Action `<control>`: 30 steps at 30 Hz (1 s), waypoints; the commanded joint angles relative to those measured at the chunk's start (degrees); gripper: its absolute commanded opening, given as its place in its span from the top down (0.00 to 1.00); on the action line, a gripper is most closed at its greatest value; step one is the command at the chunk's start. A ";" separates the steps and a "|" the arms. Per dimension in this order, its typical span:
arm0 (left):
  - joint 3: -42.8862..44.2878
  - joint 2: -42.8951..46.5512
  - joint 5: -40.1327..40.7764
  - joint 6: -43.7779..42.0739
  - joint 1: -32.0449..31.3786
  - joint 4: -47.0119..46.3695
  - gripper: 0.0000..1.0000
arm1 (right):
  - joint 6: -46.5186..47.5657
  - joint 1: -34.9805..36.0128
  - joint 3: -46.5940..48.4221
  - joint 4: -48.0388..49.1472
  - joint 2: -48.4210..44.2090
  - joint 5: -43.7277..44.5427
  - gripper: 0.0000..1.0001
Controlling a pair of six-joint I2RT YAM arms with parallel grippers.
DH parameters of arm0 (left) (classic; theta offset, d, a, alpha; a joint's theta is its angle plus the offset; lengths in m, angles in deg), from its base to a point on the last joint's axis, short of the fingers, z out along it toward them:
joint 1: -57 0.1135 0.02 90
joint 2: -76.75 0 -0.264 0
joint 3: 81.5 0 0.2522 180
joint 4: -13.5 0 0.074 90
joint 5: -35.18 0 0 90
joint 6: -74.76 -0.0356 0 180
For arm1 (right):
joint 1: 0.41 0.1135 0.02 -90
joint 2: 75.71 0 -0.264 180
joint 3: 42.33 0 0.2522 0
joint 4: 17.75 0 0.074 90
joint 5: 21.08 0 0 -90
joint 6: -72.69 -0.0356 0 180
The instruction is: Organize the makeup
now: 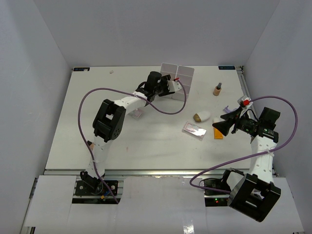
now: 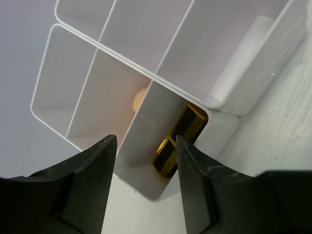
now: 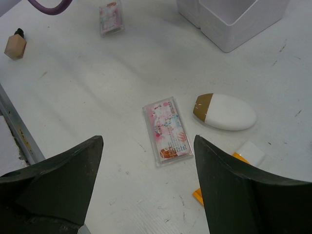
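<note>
Black-and-gold lipstick point(image 2: 185, 126) lies slanted in a corner cell of the white organizer box point(image 2: 253, 83) at twelve o'clock on the table, with a beige sponge point(image 2: 140, 100) peeking from the cell beside it — both already sorted, by my reading. My left gripper point(image 2: 145, 141) hangs just above that cell, fingers apart and nothing between them, placed so that anything let go falls inside the walls. At four o'clock my right gripper point(image 3: 148, 141) hovers with its fingers wide apart and empty over what is left. Below it are a pink packet point(image 3: 168, 131), the white-and-gold piece point(image 3: 226, 112) and the orange tube point(image 3: 249, 152), all close together and within easy reach for a next pick. A second pink packet point(image 3: 111, 17) and the tan bottle point(image 3: 15, 45) lie well apart from these. The packets carry pink print — too small for me to read; I see no other writing.
</note>
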 commanded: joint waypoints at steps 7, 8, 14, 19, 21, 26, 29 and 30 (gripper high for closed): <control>-2.10 6.32 -0.10 1.84 0.14 0.71 0.32 | 0.68 -0.58 -0.52 -0.40 0.00 -2.01 0.18; -2.25 7.50 -0.27 2.56 0.12 0.99 0.32 | 0.74 -0.60 -0.54 -0.42 -0.02 -2.11 0.18; -4.51 16.56 -0.59 11.52 0.05 3.68 0.24 | 1.60 -0.58 -0.69 -1.10 0.00 -3.00 0.18; -11.15 31.41 1.56 31.61 0.05 8.24 0.15 | 4.20 -0.33 -0.27 -2.80 0.16 -2.50 0.17; -14.91 37.06 2.79 40.15 0.11 10.95 0.07 | 5.65 -0.05 0.41 -4.22 0.81 -1.05 0.17; -27.76 51.63 1.84 55.65 0.39 20.52 0.02 | 8.71 1.52 5.04 -9.30 4.86 8.63 0.15; -36.45 62.79 0.81 62.23 0.69 23.39 0.02 | 9.20 1.70 8.44 -10.94 5.97 15.98 0.11; -40.11 66.71 0.56 63.83 0.82 23.90 0.02 | 9.20 1.71 9.20 -10.87 5.98 17.71 0.10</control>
